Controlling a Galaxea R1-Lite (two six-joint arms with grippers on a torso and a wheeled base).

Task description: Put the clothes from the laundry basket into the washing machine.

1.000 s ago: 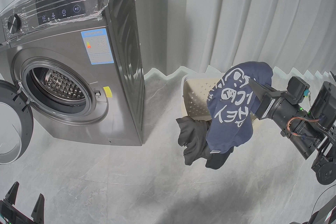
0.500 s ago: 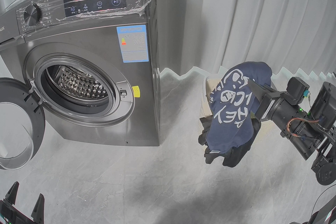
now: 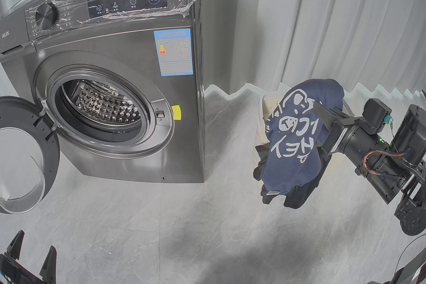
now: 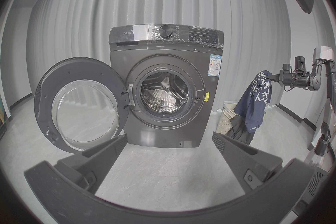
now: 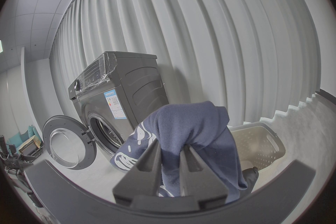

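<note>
My right gripper (image 3: pixel 318 108) is shut on a navy shirt with white print (image 3: pixel 293 138), which hangs in the air in front of the beige laundry basket (image 3: pixel 265 108). In the right wrist view the fingers (image 5: pixel 154 161) pinch the navy shirt (image 5: pixel 189 123) at its top fold. A dark garment (image 3: pixel 295 197) droops over the basket's near rim, partly hidden by the shirt. The grey washing machine (image 3: pixel 133 89) stands at the left with its round door (image 3: pixel 22 156) swung wide and the drum (image 3: pixel 106 105) showing. My left gripper (image 3: pixel 34 246) is open, low at the near left.
White curtains (image 3: pixel 310 9) hang behind the machine and the basket. Bare grey floor (image 3: pixel 177 227) lies between me and the machine. The left wrist view faces the drum opening (image 4: pixel 164 90) head-on, with the basket (image 4: pixel 225 119) off beside the machine.
The head view has shifted, so the washing machine now sits further right and closer to the middle of the picture. My right gripper still holds the shirt at the same height.
</note>
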